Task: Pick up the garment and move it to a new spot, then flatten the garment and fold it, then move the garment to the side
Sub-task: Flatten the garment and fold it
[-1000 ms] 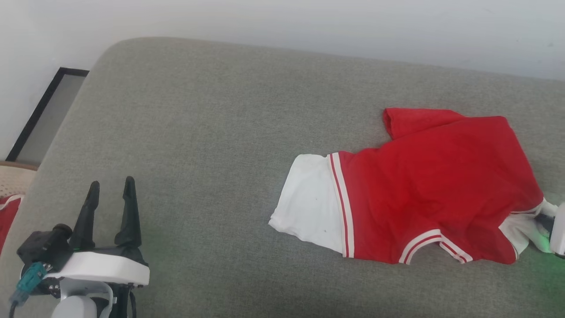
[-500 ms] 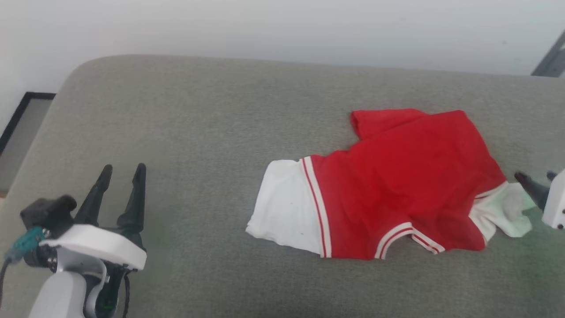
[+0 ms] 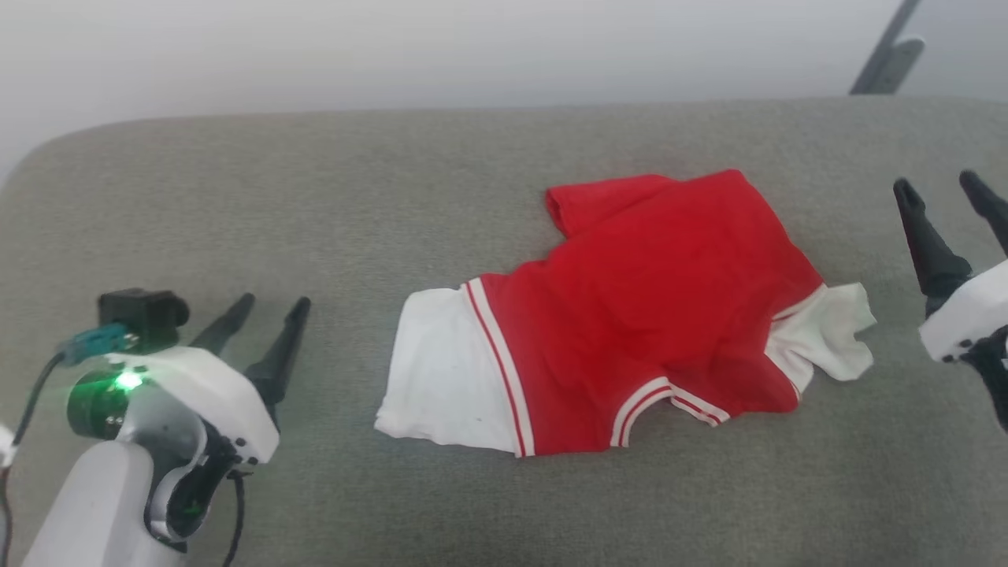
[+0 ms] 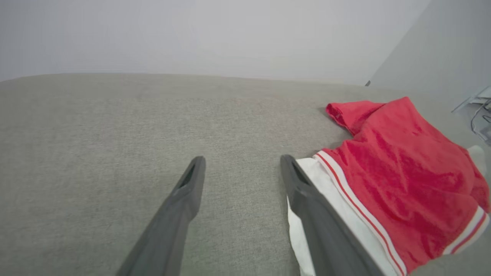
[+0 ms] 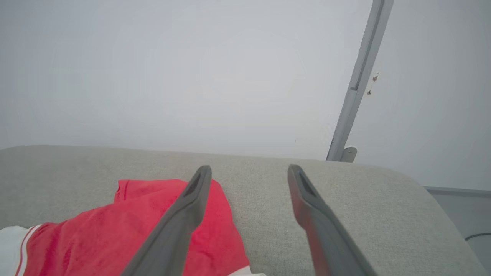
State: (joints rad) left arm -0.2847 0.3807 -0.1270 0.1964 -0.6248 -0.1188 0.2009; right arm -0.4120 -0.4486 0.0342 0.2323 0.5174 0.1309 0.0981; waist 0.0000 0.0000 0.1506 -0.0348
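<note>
I count one red short-sleeved shirt (image 3: 646, 315) with two white sleeve panels (image 3: 441, 370), and one grey upholstered cushion (image 3: 394, 197). My hands make two, left hand (image 3: 276, 300) and right hand (image 3: 934, 180), each with two dark fingers (image 3: 279, 350). One grey bar (image 3: 886, 51) at the wall.

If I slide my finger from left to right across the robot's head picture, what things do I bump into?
left gripper → garment (white sleeve first, then the red part, then the other white sleeve) → right gripper
</note>
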